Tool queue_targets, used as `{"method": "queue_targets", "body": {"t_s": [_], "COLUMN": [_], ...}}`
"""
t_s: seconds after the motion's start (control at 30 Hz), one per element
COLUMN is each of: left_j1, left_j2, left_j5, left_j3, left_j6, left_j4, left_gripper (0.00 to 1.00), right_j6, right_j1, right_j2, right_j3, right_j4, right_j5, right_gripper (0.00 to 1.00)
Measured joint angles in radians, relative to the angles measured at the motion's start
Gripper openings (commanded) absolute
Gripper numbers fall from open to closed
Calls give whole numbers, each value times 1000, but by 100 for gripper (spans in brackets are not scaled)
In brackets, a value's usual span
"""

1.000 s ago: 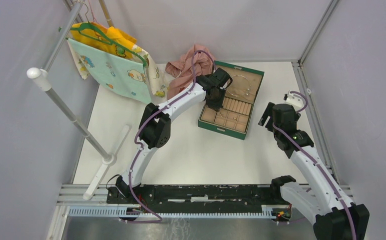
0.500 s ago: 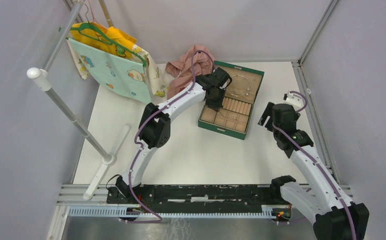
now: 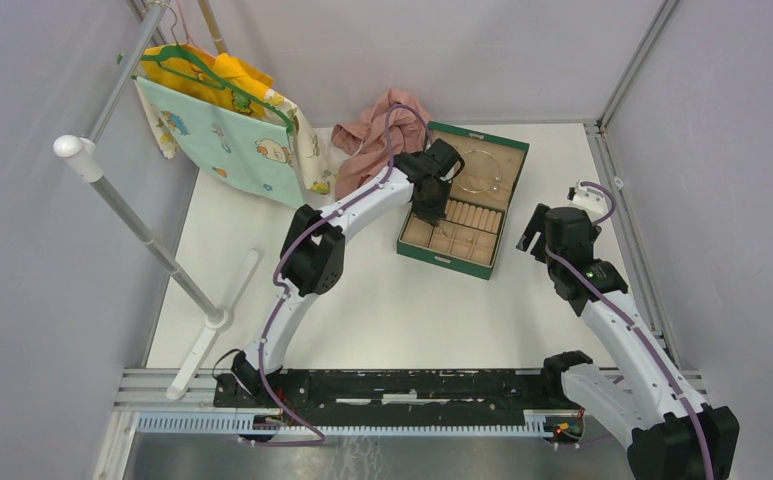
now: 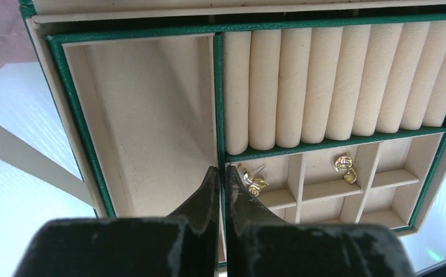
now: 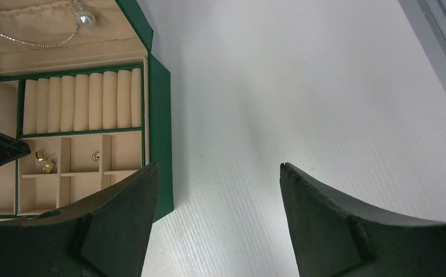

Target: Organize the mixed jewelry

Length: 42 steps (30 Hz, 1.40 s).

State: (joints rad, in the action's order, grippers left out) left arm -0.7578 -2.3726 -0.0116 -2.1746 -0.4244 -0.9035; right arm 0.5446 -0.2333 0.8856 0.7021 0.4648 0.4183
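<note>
**A:** Start big. What's where?

**B:** The green box [image 3: 442, 257] lies open on the white table [image 3: 382, 290], toward the far side. The left claw [image 4: 219, 176] hangs inside it, clenched tight with nothing showing between its tips. It is right over the divider [image 4: 218, 104] between the large compartment [image 4: 151, 115] and the small cells. The right claw [image 5: 218, 170] is spread wide over bare table just beside the box, grasping nothing.

**A:** And the jewelry?

**B:** A silvery chain [image 5: 41, 45] with a pearl bead [image 5: 86, 19] lies in the lid. Two gold pieces [image 4: 253, 180] sit in the cell just beside the left tips, and two more gold pieces are in the next cell along.

**A:** What worries you?

**B:** If those tips drop while pressed together, I'd expect them to hit the divider or just nudge the gold pieces aside. Nothing steadies the box, so a push could slide it. And pieces that tiny could slip from a pinch and land in the wrong cell.
</note>
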Motion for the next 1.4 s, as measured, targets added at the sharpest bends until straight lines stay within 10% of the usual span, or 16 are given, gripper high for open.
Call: {"method": "queue_targets", "body": {"t_s": [0.47, 0.97, 1.23, 1.4], "left_j1": [-1, 3, 107, 164], "left_j2": [14, 460, 649, 655], "left_j5": [-50, 14, 109, 142], "left_j3": [7, 195, 358, 394], "left_j6": [0, 19, 24, 24], "left_j4": [-1, 71, 99, 96], "left_gripper": [46, 52, 54, 55], "right_j6": [-21, -97, -95, -74], "right_j1": [0, 180, 229, 229], "right_j2": [33, 470, 1021, 1146], "right_j3": [8, 618, 1257, 1221], "right_j4": [-26, -217, -151, -110], "right_j5": [-5, -206, -513, -715], "right_gripper": [83, 86, 84, 84]}}
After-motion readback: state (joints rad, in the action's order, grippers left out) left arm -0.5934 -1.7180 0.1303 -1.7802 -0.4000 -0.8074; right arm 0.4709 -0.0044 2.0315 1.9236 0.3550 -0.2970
